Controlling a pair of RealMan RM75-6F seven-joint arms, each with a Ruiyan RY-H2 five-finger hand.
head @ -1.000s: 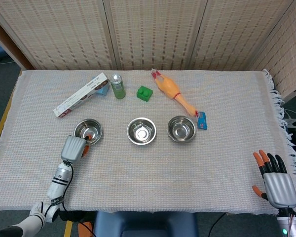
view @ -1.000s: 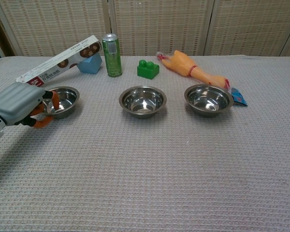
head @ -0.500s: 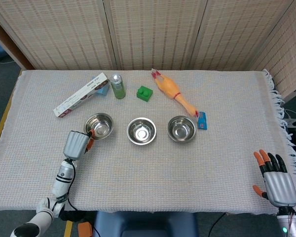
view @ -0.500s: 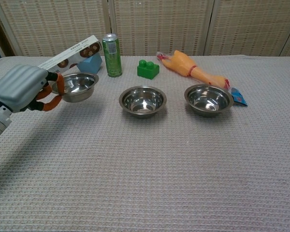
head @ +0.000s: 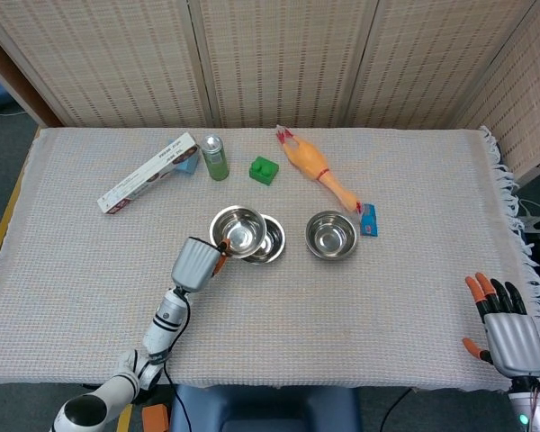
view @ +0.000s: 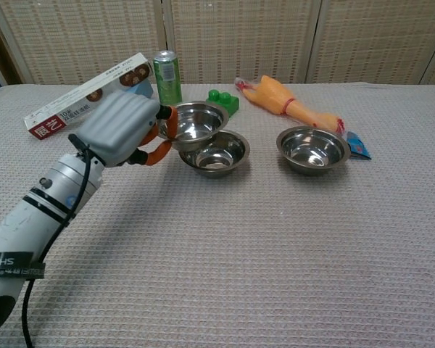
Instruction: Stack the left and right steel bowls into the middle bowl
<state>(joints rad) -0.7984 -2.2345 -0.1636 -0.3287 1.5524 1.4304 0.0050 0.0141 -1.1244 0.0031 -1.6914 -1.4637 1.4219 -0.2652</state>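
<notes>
My left hand (head: 196, 265) (view: 122, 130) pinches the near rim of the left steel bowl (head: 238, 231) (view: 197, 122) and holds it in the air, overlapping the left side of the middle bowl (head: 270, 241) (view: 219, 153). The middle bowl rests on the cloth, partly hidden behind the held one. Further right stands the right steel bowl (head: 331, 235) (view: 313, 149), untouched. My right hand (head: 508, 331) hangs open over the table's near right corner, seen only in the head view.
Along the back of the table lie a long box (head: 149, 173) (view: 87, 96), a green can (head: 215, 157) (view: 168, 83), a green block (head: 264, 170) (view: 220, 98) and a rubber chicken (head: 317, 169) (view: 284, 99). A small blue packet (head: 369, 220) (view: 357, 143) sits right of the right bowl.
My left hand has lifted the left bowl off the cloth and carried it rightward until it overlaps the middle bowl. The right hand has stayed in place.
</notes>
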